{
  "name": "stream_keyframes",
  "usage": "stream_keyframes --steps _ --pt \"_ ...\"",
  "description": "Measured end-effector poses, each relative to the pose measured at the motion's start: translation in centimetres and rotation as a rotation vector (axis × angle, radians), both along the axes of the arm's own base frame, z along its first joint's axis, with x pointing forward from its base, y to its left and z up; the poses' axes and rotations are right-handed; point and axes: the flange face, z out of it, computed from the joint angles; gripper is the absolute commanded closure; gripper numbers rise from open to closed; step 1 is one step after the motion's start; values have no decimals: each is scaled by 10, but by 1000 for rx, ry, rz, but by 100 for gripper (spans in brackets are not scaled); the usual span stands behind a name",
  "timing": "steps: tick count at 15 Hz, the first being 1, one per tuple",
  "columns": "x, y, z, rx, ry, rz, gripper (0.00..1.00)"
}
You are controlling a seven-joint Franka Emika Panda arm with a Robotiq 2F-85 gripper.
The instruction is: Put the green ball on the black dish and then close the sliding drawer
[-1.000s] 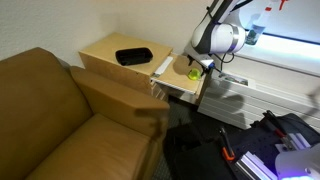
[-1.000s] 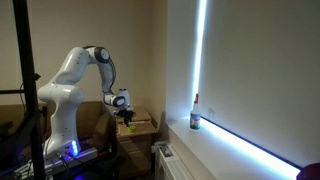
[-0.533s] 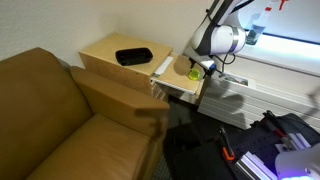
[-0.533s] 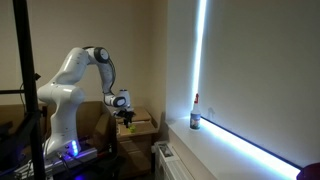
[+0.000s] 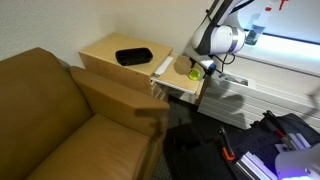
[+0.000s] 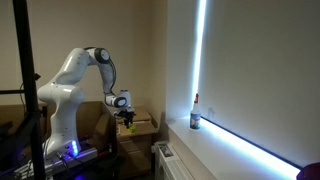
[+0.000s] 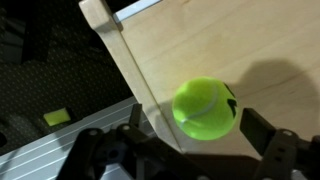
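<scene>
- Dim living-room corner with a pale wall; a bright light strip [image 6: 201, 60] runs down the middle of an exterior view and slants off to the lower right.
- Gripper [image 7: 195, 135]: jaws spread as wide as they go and pointing down into the drawer, with dark fingers [image 7: 268, 140] on either side of the ball. Nothing is clamped. Whether a pad brushes the ball cannot be made out. It also shows right of centre in an exterior view [image 5: 201, 66] and low and left of centre in another [image 6: 126, 119].
- Green ball [image 7: 205, 110]: bright yellow-green, lying on the drawer floor between the fingers and close to the drawer's side wall. In an exterior view it is a small green spot under the gripper [image 5: 194, 72].
- Sliding drawer [image 7: 235, 40]: light wood, pulled out. Its side wall crosses the wrist view diagonally from the upper left, and in an exterior view it juts from the cabinet at centre [image 5: 180, 86].
- Wooden cabinet [image 5: 100, 50]: tan top in the upper middle, just beside the sofa arm.
- Black dish [image 5: 133, 56]: shallow tray on the cabinet top, left of the drawer, apart from the ball, with nothing in it.
- White robot arm [image 6: 72, 78]: bent over the cabinet in the left half of the frame.
- Tan sofa [image 5: 45, 115]: fills the lower left.
- Small bottle [image 6: 195, 120]: upright on the sill, right of centre.
- Yellow scrap [image 7: 57, 117]: on the dark floor, at the left of the wrist view.
</scene>
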Motion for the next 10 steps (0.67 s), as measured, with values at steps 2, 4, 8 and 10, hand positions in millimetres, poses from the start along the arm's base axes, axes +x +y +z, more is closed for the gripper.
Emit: stream_keyframes --steps 2,4,8,10 --pt "3 3 9 5 -21 3 0" --pt "4 2 12 6 -28 2 0" --pt "4 -2 11 1 -27 -10 0" --pt "4 -2 11 1 -27 -10 0"
